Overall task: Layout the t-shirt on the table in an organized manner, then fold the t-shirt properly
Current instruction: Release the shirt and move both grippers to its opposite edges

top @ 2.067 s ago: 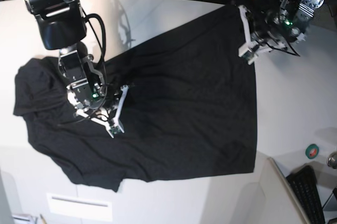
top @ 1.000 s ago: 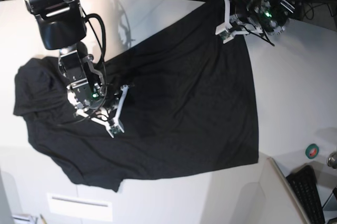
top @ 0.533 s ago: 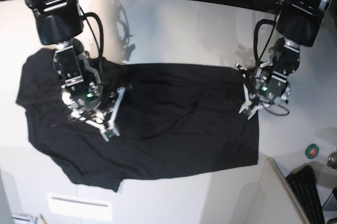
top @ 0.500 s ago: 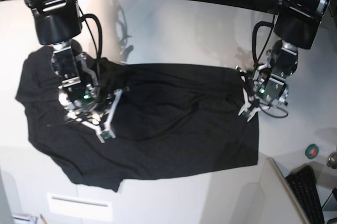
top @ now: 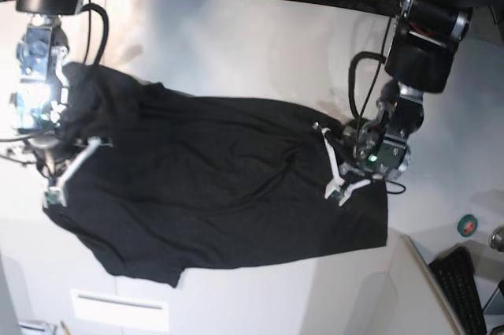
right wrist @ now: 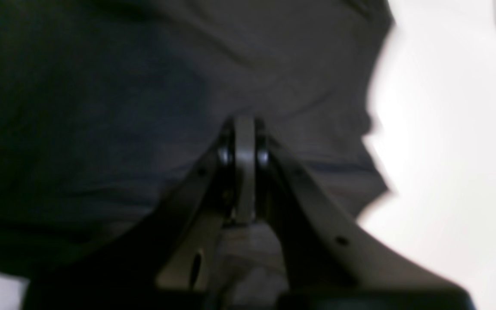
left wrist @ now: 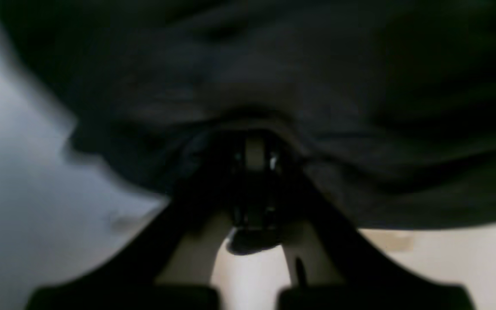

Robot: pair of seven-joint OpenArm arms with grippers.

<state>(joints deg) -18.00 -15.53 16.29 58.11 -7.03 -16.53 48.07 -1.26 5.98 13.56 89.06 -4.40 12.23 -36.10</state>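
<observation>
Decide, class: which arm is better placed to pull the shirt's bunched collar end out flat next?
The right arm, probably. Its gripper is shut but empty above the t-shirt at the bunched end, on the base view's left. The left gripper pinches cloth at the opposite end, so it can only anchor.

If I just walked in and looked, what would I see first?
A big black t-shirt spread across the middle of the white table, a bit wrinkly. Two robot arms are over it, one at each end: the left gripper on the right side of the base view, the right gripper on the left side, only the left one shut on the cloth.
</observation>
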